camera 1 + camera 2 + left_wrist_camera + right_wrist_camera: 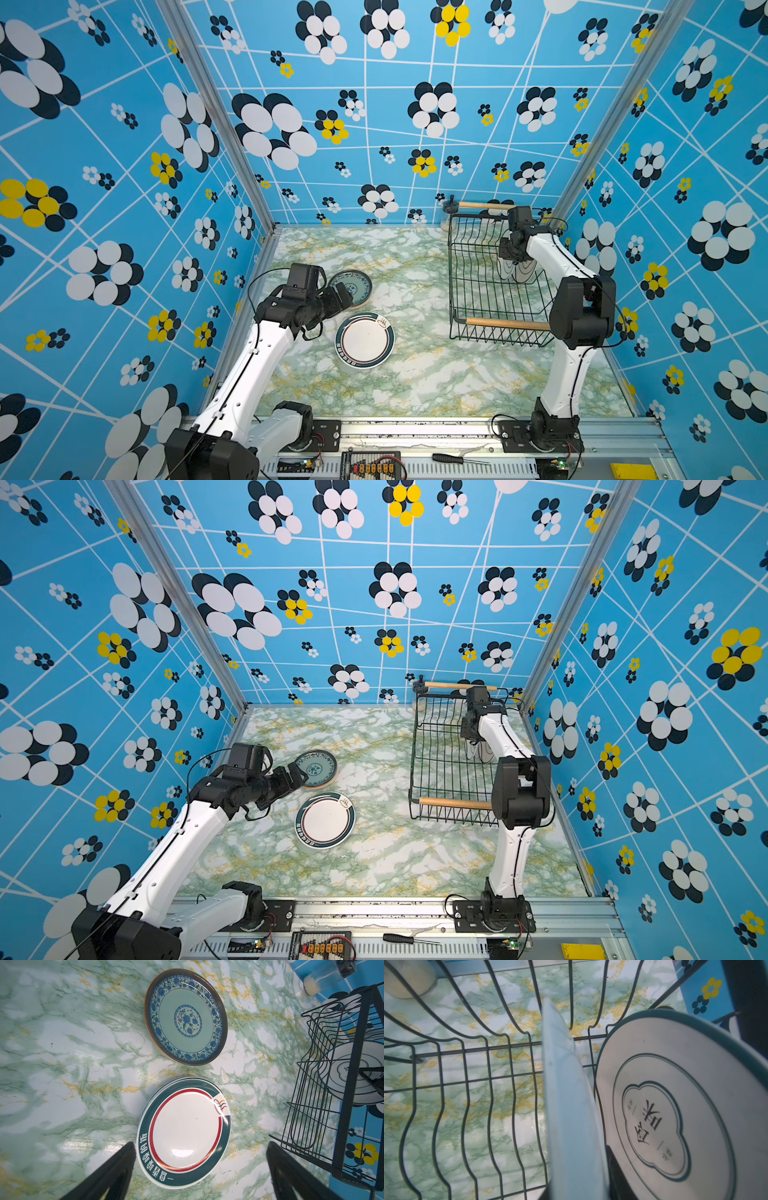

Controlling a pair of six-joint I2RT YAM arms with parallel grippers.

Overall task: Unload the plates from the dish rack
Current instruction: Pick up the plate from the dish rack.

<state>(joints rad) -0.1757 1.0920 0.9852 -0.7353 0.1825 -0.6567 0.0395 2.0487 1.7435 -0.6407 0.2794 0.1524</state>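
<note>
- We see two plates left in the dish rack (478,291), both standing on edge in its wire slots, side by side but apart.
- The pale plate (566,1105) faces the right wrist camera edge-on. The emblem plate (675,1115) beside it shows a white face with a teal rim and a teal-outlined centre mark.
- The right gripper (514,261) reaches down into the rack from above. Its jaws stand narrow with the pale plate's rim between them, and one dark finger (614,1167) lies against the plate, so we read it as clamped on that plate.
- The rack sits on the right, far part of the marbled table (415,382). It has a wooden handle (507,323) on its near side, and a glass jar (448,216) just beside its far left corner.
- Well to the left, two stacks lie flat on the table. A teal-rimmed plate (364,341) tops the nearer one, and a blue-patterned plate (353,284) tops the farther one, with an orange rim showing under it.
- The left gripper (200,1145) hangs above these stacks with its jaws spread wide, holding nothing.
- A screwdriver (457,459) lies on the front rail.
</note>
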